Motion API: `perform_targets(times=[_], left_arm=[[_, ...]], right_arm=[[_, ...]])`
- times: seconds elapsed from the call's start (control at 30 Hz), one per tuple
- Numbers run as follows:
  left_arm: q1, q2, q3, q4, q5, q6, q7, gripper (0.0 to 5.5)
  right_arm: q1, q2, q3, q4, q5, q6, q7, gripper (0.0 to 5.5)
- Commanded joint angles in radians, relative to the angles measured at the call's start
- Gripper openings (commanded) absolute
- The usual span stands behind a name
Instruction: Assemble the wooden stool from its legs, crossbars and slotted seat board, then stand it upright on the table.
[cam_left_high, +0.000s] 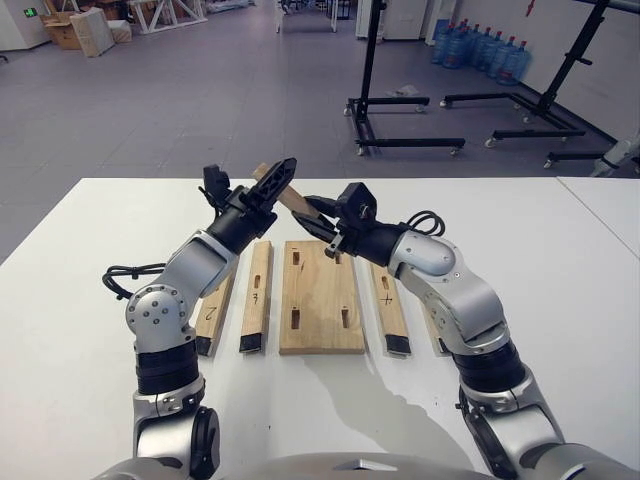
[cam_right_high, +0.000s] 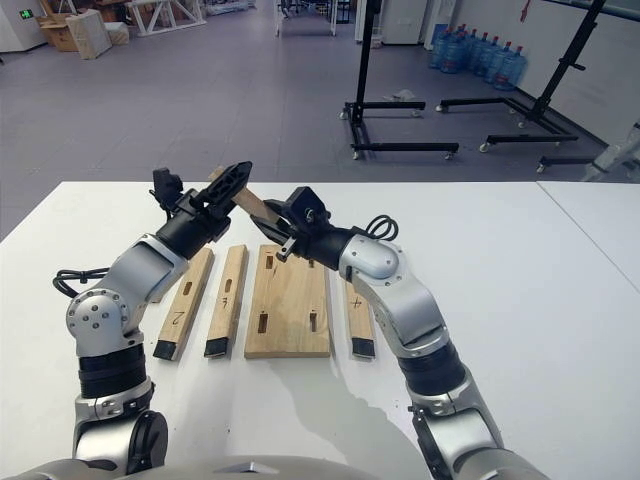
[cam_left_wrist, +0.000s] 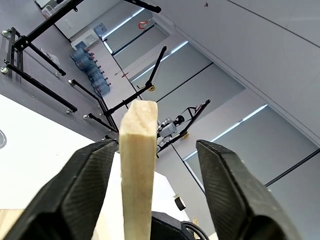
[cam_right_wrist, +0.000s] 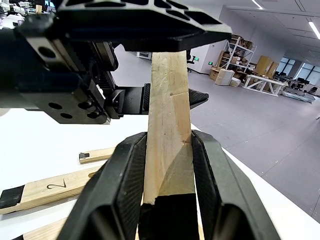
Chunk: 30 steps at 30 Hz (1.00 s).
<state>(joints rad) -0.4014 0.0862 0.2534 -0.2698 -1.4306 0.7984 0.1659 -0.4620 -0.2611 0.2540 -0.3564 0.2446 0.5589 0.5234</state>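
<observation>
The raised leg (cam_right_wrist: 170, 100) shows pale bare wood, grainy, lightly nicked. The seat board (cam_left_high: 320, 300), same unvarnished timber. The table (cam_left_high: 80, 300) reads smooth matt white. The right gripper (cam_right_wrist: 169, 136) carries black, finely ribbed pads (cam_right_wrist: 125, 185).

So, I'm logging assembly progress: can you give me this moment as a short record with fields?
held part: wooden bar, raised over the seat board at its far end
right tool: shut on the wooden bar
left tool: open around the bar's other end
seat board: flat on the table, visible slots empty
legs: two left of the board, another right of it, all lying flat
assembly: nothing joined yet
</observation>
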Motion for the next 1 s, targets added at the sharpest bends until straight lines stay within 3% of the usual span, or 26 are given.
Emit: perform_targets(times=[0.03,0.43,0.73,0.77,1.0], left_arm=[[0.009,0.003,-0.01,-0.017,-0.016,-0.01,0.023,2.33],[0.023,0.036,-0.006,0.003,-0.014,-0.012,0.012,0.43],[0.022,0.037,-0.014,-0.007,0.002,-0.028,0.012,0.39],[0.022,0.037,-0.014,-0.009,0.004,-0.031,0.013,0.39],[0.023,0.051,-0.018,-0.01,0.04,-0.039,0.003,0.39]], right_arm=[[-0.009,-0.003,0.003,-0.002,-0.005,0.009,0.003,1.29],[-0.014,0.0,-0.009,0.001,-0.002,0.015,-0.003,1.29],[-0.008,0.008,0.011,-0.022,0.004,0.039,0.001,1.29],[-0.003,0.004,0.012,-0.025,-0.003,0.057,-0.01,1.67],[0.014,-0.021,0.024,-0.033,0.023,0.141,0.018,2.79]])
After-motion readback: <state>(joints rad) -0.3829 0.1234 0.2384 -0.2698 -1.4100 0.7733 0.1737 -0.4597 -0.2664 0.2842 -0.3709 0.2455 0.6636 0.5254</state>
